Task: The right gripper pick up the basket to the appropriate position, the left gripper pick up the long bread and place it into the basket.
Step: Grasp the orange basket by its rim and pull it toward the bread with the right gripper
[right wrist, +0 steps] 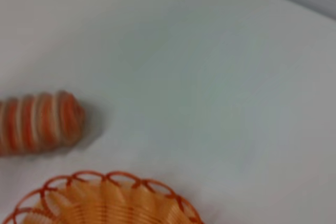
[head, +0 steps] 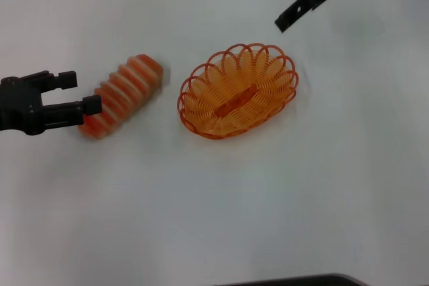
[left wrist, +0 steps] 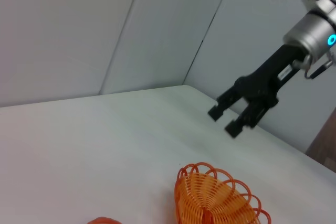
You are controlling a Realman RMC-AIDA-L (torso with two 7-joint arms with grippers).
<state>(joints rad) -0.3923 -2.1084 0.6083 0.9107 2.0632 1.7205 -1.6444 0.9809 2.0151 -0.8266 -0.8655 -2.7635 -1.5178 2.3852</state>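
A plain white tabletop (head: 221, 212) carries everything, with pale wall panels rising behind it in the left wrist view. The long bread (head: 122, 96) lies flat and diagonal on the tabletop just beside the basket (head: 237, 90), on the side of the robot's left arm, apart from it by a clear strip of bare surface. The basket sits upright and holds nothing. The left gripper (head: 75, 93) is at the bread's end farthest from the basket, fingers spread apart, one finger tip hovering well above the crust; nothing is clasped. The right gripper (head: 288, 20) hangs beyond the basket's far rim, well clear of it, its fingers parted in the left wrist view. The step in hand looks like the right arm's reach for the basket. When the left arm's turn comes, its fingers should probably straddle the loaf across its narrow width nearer its middle, not its tip, so it lifts level rather than swinging.
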